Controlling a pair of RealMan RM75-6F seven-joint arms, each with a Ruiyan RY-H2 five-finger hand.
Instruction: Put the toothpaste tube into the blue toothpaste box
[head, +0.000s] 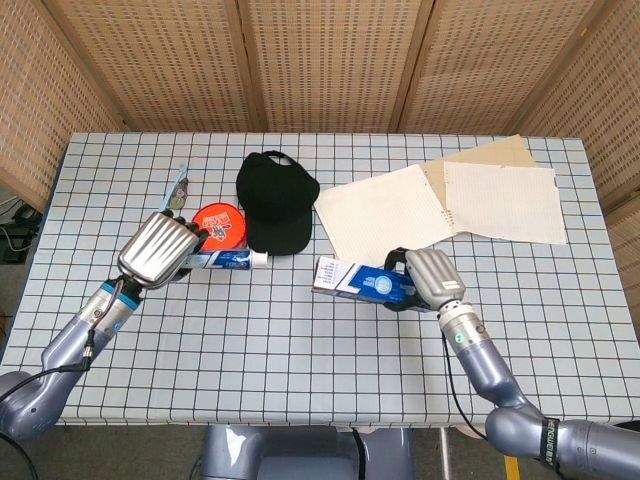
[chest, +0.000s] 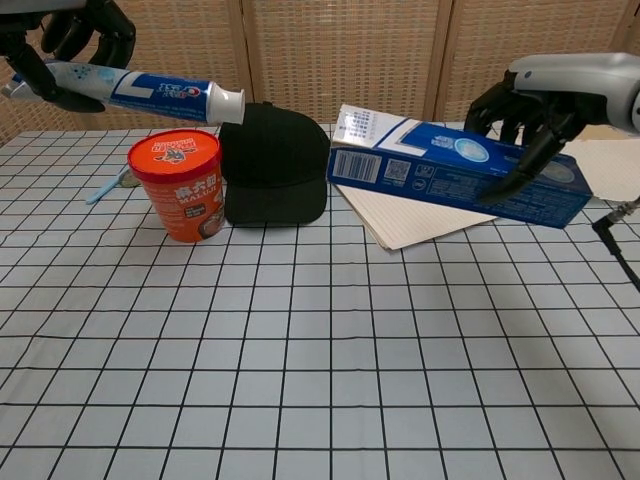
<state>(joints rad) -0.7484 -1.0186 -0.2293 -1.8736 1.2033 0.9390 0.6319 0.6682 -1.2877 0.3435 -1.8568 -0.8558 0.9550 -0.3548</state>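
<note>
My left hand (head: 160, 250) (chest: 62, 40) grips the white and blue toothpaste tube (head: 228, 260) (chest: 150, 90) by its tail, lifted above the table. The white cap points right, toward the box. My right hand (head: 428, 277) (chest: 530, 105) holds the blue toothpaste box (head: 358, 282) (chest: 450, 170) in the air by its right end. The box's open white flap end (chest: 365, 125) faces left toward the tube. A gap of about a hand's width separates the cap from the box mouth in the chest view.
An orange cup (head: 217, 226) (chest: 180, 185) stands below the tube. A black cap (head: 275, 205) (chest: 275, 160) lies behind it. A toothbrush (head: 176, 190) lies at far left. An open notebook (head: 385, 215) and loose papers (head: 500, 195) cover the far right. The checkered table (head: 300, 340) fills the near side.
</note>
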